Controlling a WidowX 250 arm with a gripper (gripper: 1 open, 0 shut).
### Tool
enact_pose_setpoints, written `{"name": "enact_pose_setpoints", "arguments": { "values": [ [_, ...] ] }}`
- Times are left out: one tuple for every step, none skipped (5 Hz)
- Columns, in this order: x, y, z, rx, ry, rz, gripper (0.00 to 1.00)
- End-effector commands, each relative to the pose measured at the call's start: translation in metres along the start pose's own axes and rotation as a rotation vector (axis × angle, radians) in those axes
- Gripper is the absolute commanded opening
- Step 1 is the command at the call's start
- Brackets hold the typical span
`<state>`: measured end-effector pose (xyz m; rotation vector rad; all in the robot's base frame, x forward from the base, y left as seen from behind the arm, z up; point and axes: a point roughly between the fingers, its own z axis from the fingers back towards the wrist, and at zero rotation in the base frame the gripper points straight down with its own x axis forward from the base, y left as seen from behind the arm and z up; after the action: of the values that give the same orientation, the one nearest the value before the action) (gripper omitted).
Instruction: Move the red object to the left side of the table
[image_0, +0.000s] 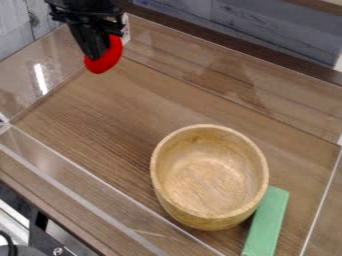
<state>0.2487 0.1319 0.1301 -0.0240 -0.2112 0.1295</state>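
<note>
Red object (104, 58), no legible markings

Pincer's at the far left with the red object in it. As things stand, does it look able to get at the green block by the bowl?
Probably not yet: the pincer is shut on the red object, so it would have to release first. Otherwise the green block lies uncovered beside the wooden bowl, open from above.

This looks like a robotics lab bench rather than a home or kitchen — a wood-grain table (147, 110) fenced in by low clear acrylic walls (40, 165), the sort of enclosure that keeps test props from rolling off. A black robot arm (83, 15) hangs over it, and the props are sparse (a wooden bowl (209, 176), a flat green block (267, 223)) — staged, not lived-in.
</note>
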Motion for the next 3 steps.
{"name": "enact_pose_setpoints", "arguments": {
  "values": [
    [0.001,0.016,-0.006,0.011,-0.019,-0.006,0.0],
    [-0.001,0.029,-0.022,0.008,-0.01,-0.011,0.0],
    [-0.002,0.036,-0.035,0.002,0.0,-0.015,0.0]
  ]
}}
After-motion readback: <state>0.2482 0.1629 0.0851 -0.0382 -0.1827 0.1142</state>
